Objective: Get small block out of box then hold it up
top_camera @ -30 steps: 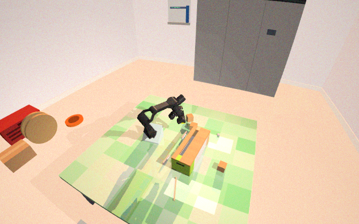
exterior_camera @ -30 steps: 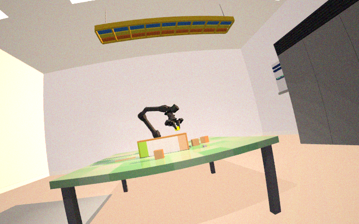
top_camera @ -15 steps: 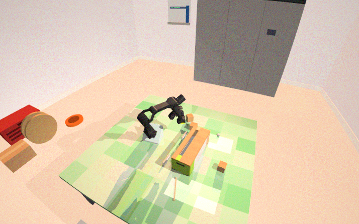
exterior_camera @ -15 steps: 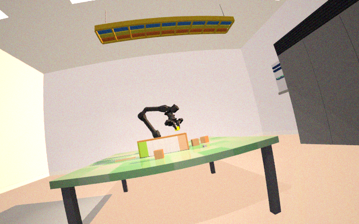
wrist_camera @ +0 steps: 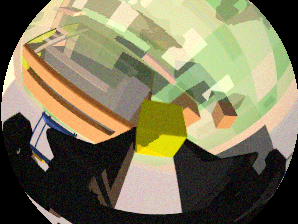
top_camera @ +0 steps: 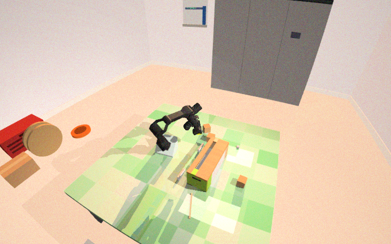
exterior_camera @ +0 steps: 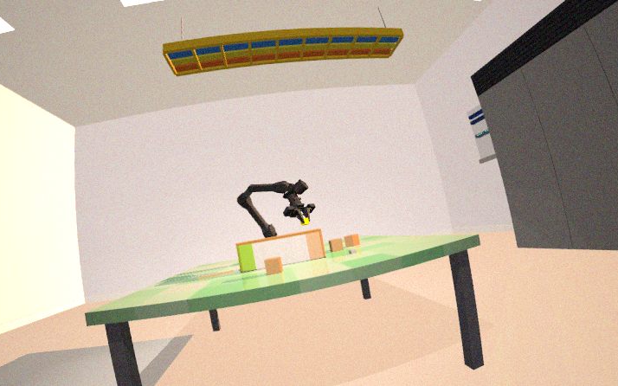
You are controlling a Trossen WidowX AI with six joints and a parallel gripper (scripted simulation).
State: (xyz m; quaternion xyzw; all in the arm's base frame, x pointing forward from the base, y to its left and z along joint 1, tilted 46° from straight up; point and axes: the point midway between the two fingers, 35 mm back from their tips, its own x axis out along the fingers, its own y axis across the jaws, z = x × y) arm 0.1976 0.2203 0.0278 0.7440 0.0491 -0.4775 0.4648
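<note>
The small yellow block (exterior_camera: 305, 221) (wrist_camera: 159, 130) is held in the air between the fingertips of my gripper, and it is hidden in the top view. My gripper (top_camera: 198, 132) (exterior_camera: 304, 219) (wrist_camera: 156, 134) is shut on the block, above the level of the box top and beyond the box's far end in the top view. The box (top_camera: 211, 160) (exterior_camera: 280, 235) (wrist_camera: 75, 107) stands upright on the table, with an orange top and a lime-green panel at one end. In the wrist view the box lies left of the block. The gap between them is hard to judge.
Two orange cubes (top_camera: 206, 128) (exterior_camera: 351, 240) (wrist_camera: 225, 115) stand near the box's far end. Another orange cube (top_camera: 241, 181) (exterior_camera: 273, 265) stands beside the box. A thin stick (top_camera: 190, 205) lies near the green end. A tiny pale piece (top_camera: 237, 146) (exterior_camera: 352, 251) lies on the table (top_camera: 266, 193) (exterior_camera: 301, 287).
</note>
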